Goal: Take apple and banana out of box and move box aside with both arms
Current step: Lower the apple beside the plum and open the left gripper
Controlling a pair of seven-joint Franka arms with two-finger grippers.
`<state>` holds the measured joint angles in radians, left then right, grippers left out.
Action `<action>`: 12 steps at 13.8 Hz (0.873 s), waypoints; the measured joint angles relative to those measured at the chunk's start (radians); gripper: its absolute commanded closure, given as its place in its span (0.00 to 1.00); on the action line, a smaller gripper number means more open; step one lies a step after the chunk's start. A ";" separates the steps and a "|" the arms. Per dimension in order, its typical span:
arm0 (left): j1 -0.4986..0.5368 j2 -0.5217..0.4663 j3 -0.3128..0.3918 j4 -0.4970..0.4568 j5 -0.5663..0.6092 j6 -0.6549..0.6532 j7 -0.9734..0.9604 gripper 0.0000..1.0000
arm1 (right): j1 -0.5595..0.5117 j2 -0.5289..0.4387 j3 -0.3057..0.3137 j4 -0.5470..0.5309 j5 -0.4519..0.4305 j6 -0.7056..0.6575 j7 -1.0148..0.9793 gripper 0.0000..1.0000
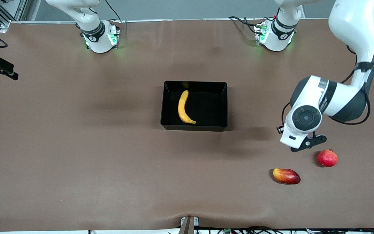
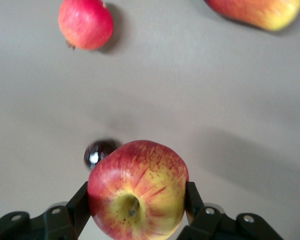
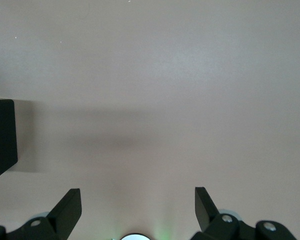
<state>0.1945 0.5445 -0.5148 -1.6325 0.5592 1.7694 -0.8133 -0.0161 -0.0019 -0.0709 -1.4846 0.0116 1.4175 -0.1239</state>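
Banana (image 1: 183, 108) lies in the black tray (image 1: 222, 126). Left gripper (image 2: 137, 210), jaws clenched on the apple (image 2: 137, 192), hangs over the worktop (image 1: 76, 146), apparently near the mango (image 1: 286, 175). Right gripper (image 3: 137, 207) waits, jaws released.

The box (image 1: 194, 87) looks like black plastic, glossy inside, mirroring the smooth-skinned banana (image 1: 183, 108). The table (image 1: 76, 146) wears a matt brown covering. The apple (image 2: 138, 190) has smooth, speckled, faintly shiny skin. The arms' shells are glossy white plastic.
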 measured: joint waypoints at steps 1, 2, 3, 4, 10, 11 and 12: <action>0.022 0.019 0.000 -0.015 0.024 0.043 0.000 1.00 | 0.000 0.001 0.000 0.000 0.000 0.000 0.000 0.00; 0.045 0.034 0.000 -0.028 0.040 0.087 0.000 1.00 | 0.000 0.002 -0.001 0.000 0.000 0.000 0.000 0.00; 0.068 0.046 0.000 -0.041 0.053 0.129 0.002 1.00 | 0.000 0.004 -0.001 0.000 0.000 0.000 0.000 0.00; 0.092 0.055 0.001 -0.054 0.063 0.169 0.009 1.00 | 0.000 0.006 -0.001 0.000 0.000 0.000 0.000 0.00; 0.230 0.148 0.003 -0.086 0.071 0.379 0.113 1.00 | 0.000 0.007 -0.002 0.000 0.000 0.001 0.000 0.00; 0.238 0.161 0.002 -0.086 0.071 0.392 0.117 1.00 | 0.000 0.007 -0.002 0.000 0.000 0.001 0.000 0.00; 0.238 0.168 0.002 -0.085 0.072 0.397 0.117 0.93 | 0.000 0.007 -0.002 0.000 0.000 0.001 0.000 0.00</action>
<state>0.4327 0.7127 -0.5132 -1.7177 0.6316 2.1662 -0.6960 -0.0163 0.0053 -0.0728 -1.4846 0.0116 1.4185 -0.1239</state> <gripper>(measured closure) 0.229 0.000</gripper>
